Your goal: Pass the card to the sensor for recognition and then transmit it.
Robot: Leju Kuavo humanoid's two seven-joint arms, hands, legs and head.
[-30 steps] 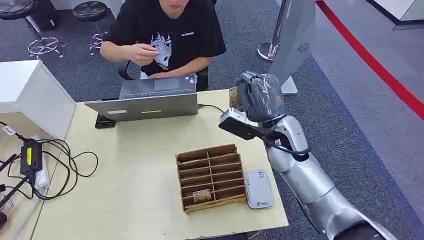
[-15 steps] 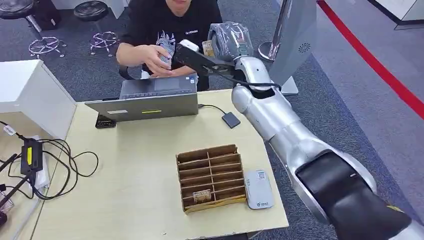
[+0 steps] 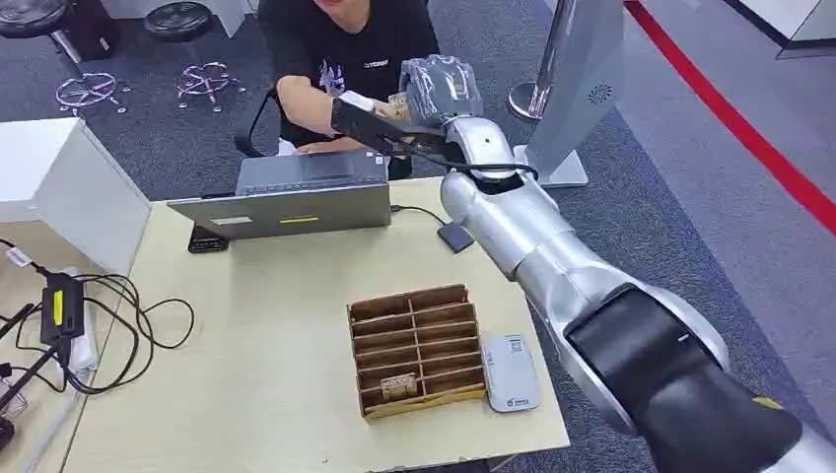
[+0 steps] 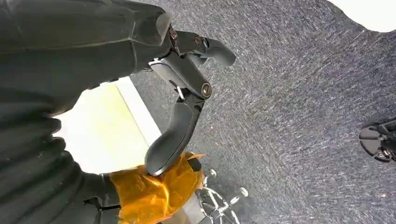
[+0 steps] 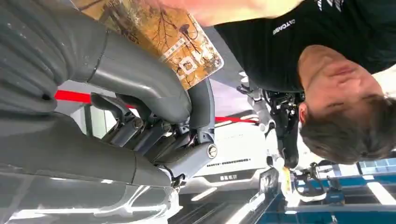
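Card [image 5: 159, 32] raised slightly, pinched in robot hand [image 3: 439, 91]

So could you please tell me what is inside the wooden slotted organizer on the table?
One card lies in a front slot of the organizer. The other slots look empty, though their dividers hide the slot floors.

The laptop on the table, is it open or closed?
Open. In the head view the laptop has its lid raised towards the robot, with the keyboard side facing the person sitting behind it.
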